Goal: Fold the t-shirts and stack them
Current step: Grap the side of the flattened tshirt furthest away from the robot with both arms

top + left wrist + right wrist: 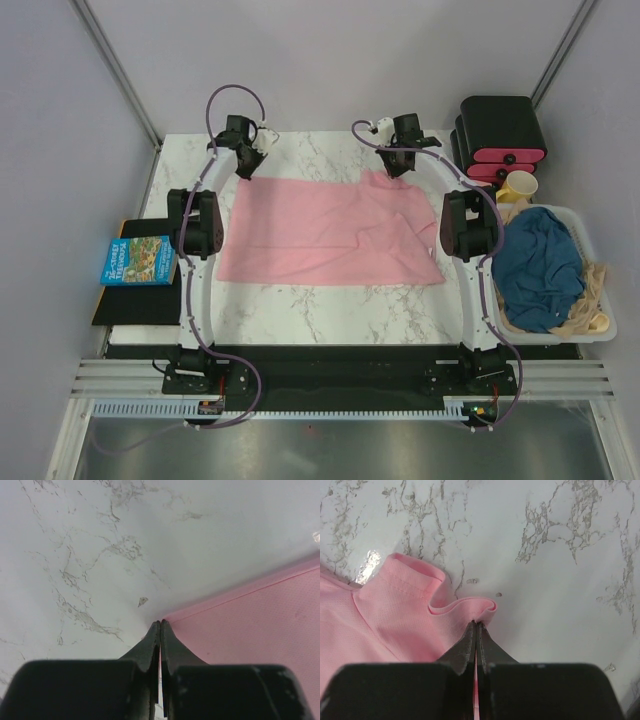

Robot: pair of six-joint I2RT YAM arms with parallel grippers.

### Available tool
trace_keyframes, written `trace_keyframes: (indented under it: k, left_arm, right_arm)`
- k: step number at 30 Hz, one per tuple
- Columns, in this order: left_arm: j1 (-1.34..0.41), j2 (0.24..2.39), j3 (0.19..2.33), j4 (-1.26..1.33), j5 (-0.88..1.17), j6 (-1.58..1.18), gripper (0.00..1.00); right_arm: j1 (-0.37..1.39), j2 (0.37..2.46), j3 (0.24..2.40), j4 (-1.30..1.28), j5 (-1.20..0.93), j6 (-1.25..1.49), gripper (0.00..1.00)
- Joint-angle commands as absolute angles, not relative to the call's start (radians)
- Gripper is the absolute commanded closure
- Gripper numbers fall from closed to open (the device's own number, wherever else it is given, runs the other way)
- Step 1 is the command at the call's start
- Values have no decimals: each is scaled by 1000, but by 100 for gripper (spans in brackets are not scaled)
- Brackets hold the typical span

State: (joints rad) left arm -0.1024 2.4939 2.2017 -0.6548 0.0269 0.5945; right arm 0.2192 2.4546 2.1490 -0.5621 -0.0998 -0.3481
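Fold start, with far corners of soft light pink cotton t-shirt pinched tight by left gripper and right gripper. Next, likely: lift, pull near.

We see bright, even overhead light, soft shadows. In our right wrist view, glare gleams on the table toward 9 o'clock; the right gripper blurs at 6 o'clock.

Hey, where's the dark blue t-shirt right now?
In the top view, the dark blue t-shirt lies crumpled in the white basket beside the right edge of the table, beyond the right arm from the pink t-shirt, just nearer than the yellow mug.
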Motion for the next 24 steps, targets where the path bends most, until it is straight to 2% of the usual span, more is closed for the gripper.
trace_keyframes:
  k: [1,17,24]
  left_arm:
    - [-106,2365,2140,-549,51,566,98]
    - [-127,2224,1934,-486,92,615,98]
    - [-127,2100,1790,-446,112,659,98]
  right_arm:
    - [227,2392,2149,-561,-98,-356,100]
    - [229,2306,2145,-561,-64,-416,100]
    - [225,2172,2033,-555,-71,-489,100]
